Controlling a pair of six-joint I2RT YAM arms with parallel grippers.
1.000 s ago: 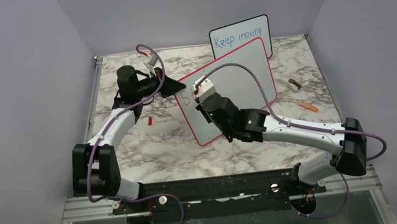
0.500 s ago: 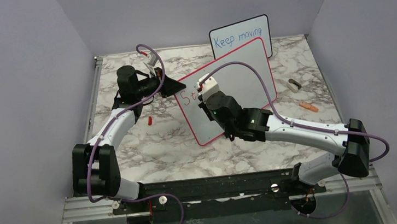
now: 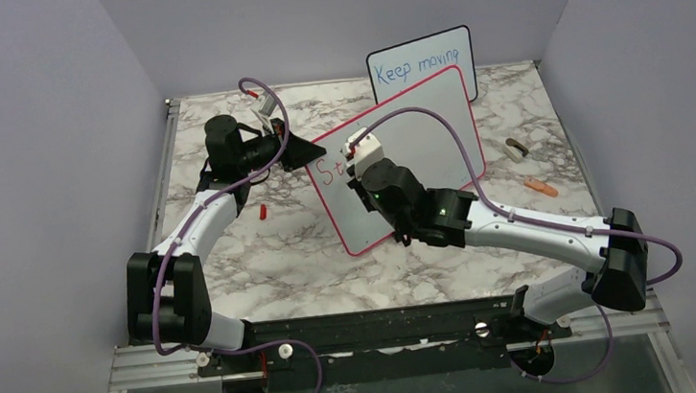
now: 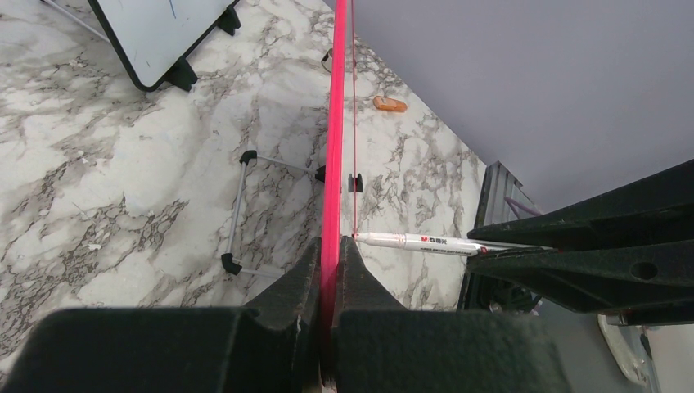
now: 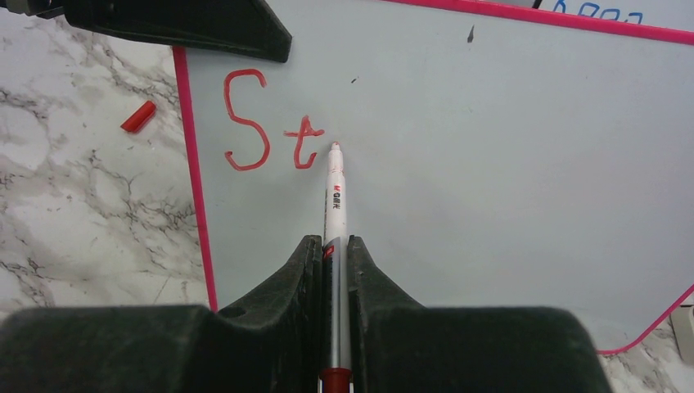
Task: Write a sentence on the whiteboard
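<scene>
On my feed the whiteboard (image 5: 491, 164) shows a smooth white face with a faint sheen, set in a glossy pink-red frame that looks like plastic. The table (image 4: 123, 180) is a smooth, marble-patterned top. The marker (image 5: 336, 205) has a shiny white plastic barrel, while my left gripper (image 4: 331, 266) and right gripper (image 5: 334, 246) look like matt, slightly grainy black plastic.
</scene>
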